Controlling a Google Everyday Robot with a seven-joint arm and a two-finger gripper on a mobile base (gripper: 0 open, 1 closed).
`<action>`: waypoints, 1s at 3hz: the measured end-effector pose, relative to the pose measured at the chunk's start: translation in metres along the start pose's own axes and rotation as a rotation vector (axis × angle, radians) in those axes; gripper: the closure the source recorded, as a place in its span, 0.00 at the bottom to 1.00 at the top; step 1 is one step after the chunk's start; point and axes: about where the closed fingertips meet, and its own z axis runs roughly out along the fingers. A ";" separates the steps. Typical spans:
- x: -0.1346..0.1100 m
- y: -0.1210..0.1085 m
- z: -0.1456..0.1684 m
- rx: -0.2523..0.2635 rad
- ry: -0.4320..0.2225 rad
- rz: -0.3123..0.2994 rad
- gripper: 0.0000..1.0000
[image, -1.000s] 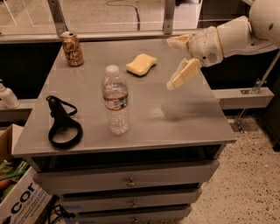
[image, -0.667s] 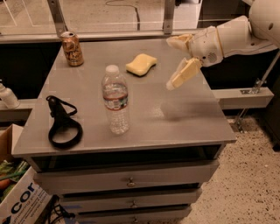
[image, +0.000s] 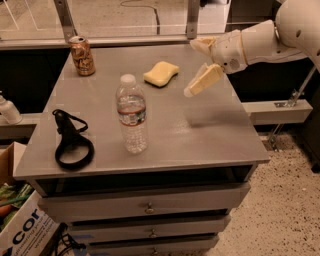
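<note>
We see our end effector (image: 191, 68) hovering wide open and empty above the desk (image: 210, 125), just right of the yellow sponge (image: 161, 73). A water bottle (image: 132, 116) stands nearer the front.

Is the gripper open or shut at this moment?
Open. The gripper hovers above the table, right of the sponge; its two fingers are spread apart and nothing is between them.

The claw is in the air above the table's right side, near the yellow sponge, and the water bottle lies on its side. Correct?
No: the camera view shows the water bottle standing upright. The claw, open, does hang beside the yellow sponge.
</note>
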 end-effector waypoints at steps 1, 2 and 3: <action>0.005 -0.036 0.005 0.097 0.003 0.023 0.00; 0.016 -0.066 0.013 0.175 0.015 0.066 0.00; 0.030 -0.088 0.026 0.227 0.041 0.112 0.00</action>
